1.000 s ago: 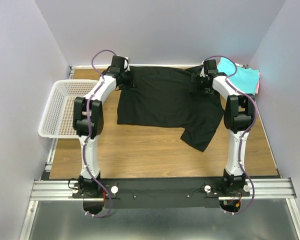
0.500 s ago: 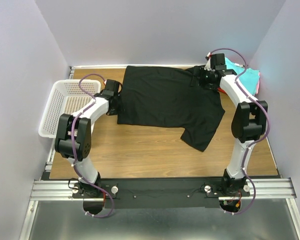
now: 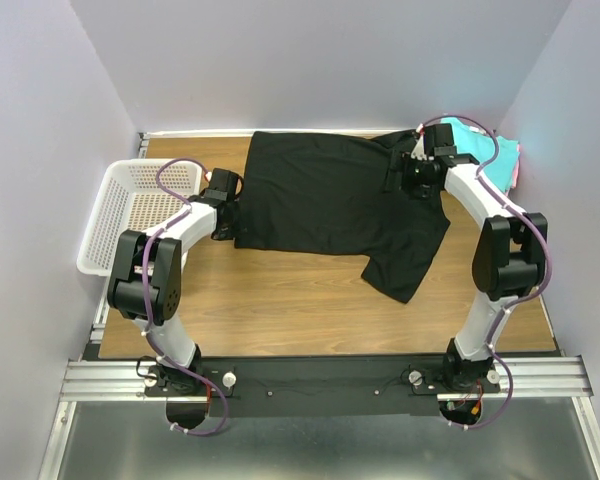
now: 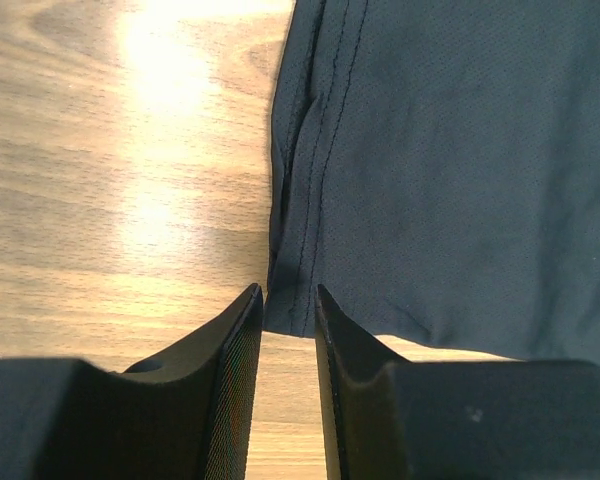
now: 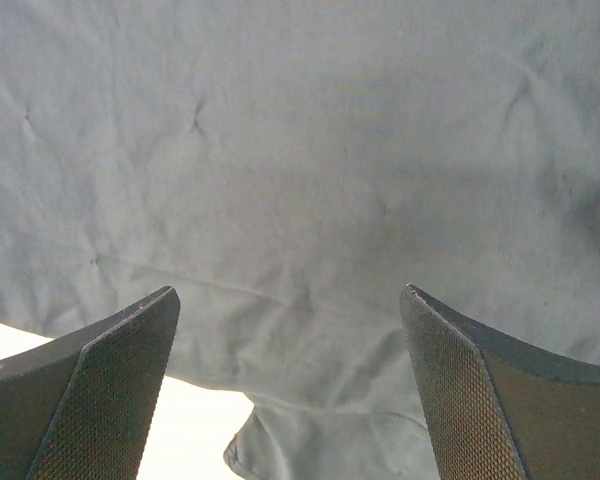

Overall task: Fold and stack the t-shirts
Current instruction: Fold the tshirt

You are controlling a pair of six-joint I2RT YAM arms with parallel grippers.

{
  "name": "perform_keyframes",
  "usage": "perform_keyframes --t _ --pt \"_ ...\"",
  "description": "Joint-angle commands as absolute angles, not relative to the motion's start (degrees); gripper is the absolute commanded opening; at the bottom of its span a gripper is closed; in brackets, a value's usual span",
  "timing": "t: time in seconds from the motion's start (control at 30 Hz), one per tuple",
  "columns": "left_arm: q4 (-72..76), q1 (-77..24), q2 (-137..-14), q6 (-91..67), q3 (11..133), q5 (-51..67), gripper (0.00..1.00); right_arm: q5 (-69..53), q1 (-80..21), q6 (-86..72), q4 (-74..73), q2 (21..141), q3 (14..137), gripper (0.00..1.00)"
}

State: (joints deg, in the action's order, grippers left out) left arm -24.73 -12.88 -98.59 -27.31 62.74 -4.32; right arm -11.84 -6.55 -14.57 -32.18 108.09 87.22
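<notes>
The large black t-shirt point(image 3: 330, 195) lies spread flat on the wooden table, one sleeve trailing toward the near right. My left gripper point(image 3: 227, 230) is low at the shirt's near-left hem corner. In the left wrist view point(image 4: 288, 292) its jaws stand a narrow gap apart, with the stitched corner of the black t-shirt point(image 4: 450, 170) right at the tips. My right gripper point(image 3: 408, 188) hovers over the shirt's far-right part, wide open and empty point(image 5: 290, 292) above the black cloth point(image 5: 300, 150). A teal t-shirt point(image 3: 480, 150) lies at the far right corner with a pink edge point(image 3: 517, 165) beside it.
A white lattice basket point(image 3: 130, 215) stands at the left edge of the table, close to my left arm. Pale grey walls close in the left, far and right sides. Bare wood point(image 3: 280, 300) runs along the near side of the shirt.
My left gripper has swung from the shirt's far-left corner down to its near-left hem corner. My right gripper has shifted slightly over the far-right part. The shirt looks unmoved.
</notes>
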Motion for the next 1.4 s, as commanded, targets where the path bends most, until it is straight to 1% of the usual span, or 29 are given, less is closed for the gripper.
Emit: perform_keyframes --t 0.0,0.3,0.57,0.77,0.8,0.83,0.87,0.9,0.93,1.0,1.03,1.1,1.17,1.37 --pt "-23.4 -13.3 -99.1 -27.2 63.5 -5.7 0.35 -11.8 -6.8 -14.9 -32.7 105.0 85.1 0.97" --pt "-25.0 -13.4 -99.9 -26.2 63.2 -5.6 0.34 -10.8 -6.8 -15.7 -32.7 103.5 83.8 0.97" --pt "-24.7 -14.1 -99.5 -27.1 60.2 -4.7 0.35 -10.2 -6.8 -16.0 -32.6 101.7 81.2 0.97" --pt "-24.7 -14.5 -99.2 -27.3 59.0 -5.2 0.33 -9.8 -6.8 -16.1 -32.7 99.8 79.5 0.97" --pt "-24.6 -14.5 -99.3 -27.2 58.9 -5.1 0.3 -9.9 -6.8 -16.3 -32.8 98.8 78.5 0.97" --pt "-24.6 -14.5 -99.4 -27.2 58.9 -5.1 0.25 -10.2 -6.8 -16.5 -32.9 98.2 78.0 0.97" --pt "-24.6 -14.6 -99.5 -27.1 58.9 -4.9 0.23 -10.5 -6.8 -17.1 -33.0 96.6 76.2 0.97" --pt "-24.6 -14.6 -99.7 -26.9 58.9 -4.9 0.2 -10.6 -6.9 -17.5 -33.6 95.6 75.3 0.97" --pt "-24.6 -14.7 -99.7 -26.9 58.9 -4.9 0.2 -10.7 -6.8 -17.8 -34.0 94.6 73.9 0.97" --pt "-24.5 -14.8 -99.5 -26.8 58.8 -4.7 0.13 -10.9 -6.8 -19.1 -35.4 91.0 71.2 0.97" --pt "-24.3 -14.8 -99.4 -26.7 58.7 -4.7 0.07 -10.7 -6.8 -19.5 -35.9 89.6 67.8 0.97" --pt "-24.2 -14.8 -98.7 -26.5 58.7 -4.1 0.0 -10.3 -6.9 -20.7 -38.0 85.7 63.0 0.95" --pt "-24.7 -14.8 -98.3 -26.5 59.5 -4.0 0.0 -9.4 -7.0 -21.5 -39.7 83.5 60.2 0.94" --pt "-26.8 -14.8 -96.8 -25.4 62.7 -4.0 0.0 -5.8 -7.8 -25.0 -49.7 75.6 52.8 0.86"
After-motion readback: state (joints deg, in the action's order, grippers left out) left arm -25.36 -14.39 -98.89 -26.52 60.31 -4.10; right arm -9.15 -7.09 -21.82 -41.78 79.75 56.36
